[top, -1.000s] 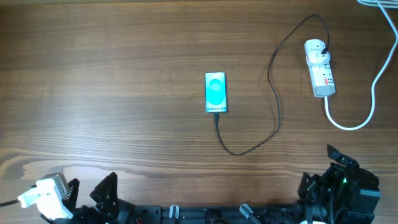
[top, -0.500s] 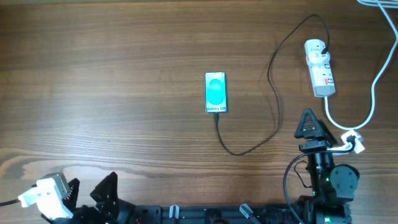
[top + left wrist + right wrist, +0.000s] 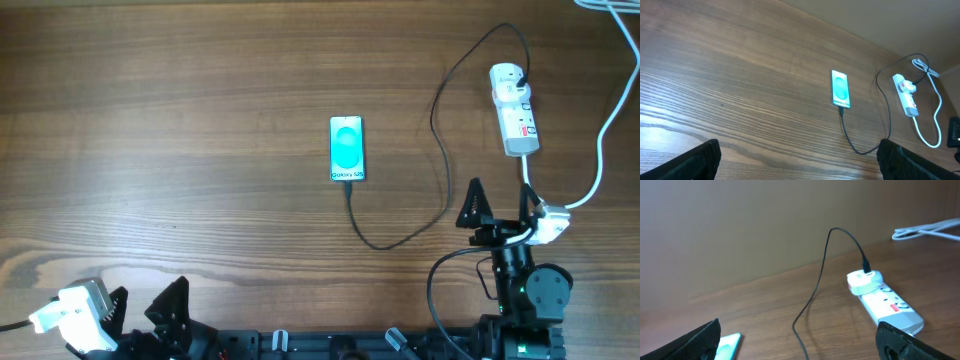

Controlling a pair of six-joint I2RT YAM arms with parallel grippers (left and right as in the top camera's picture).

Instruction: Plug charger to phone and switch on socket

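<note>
The right gripper (image 3: 498, 195) is spread wide above the wood-grain surface (image 3: 180, 120). The white plastic socket (image 3: 514, 112) lies just ahead of it, and the flat cyan phone (image 3: 346, 148) ahead-left. The thin black charger (image 3: 441, 150) loops between them. The left gripper (image 3: 145, 300) is wide too.

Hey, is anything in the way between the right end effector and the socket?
Nothing blocks it. The thick white cord leaves the socket at its near end, curving beside the right end effector; the charger lies opposite.
</note>
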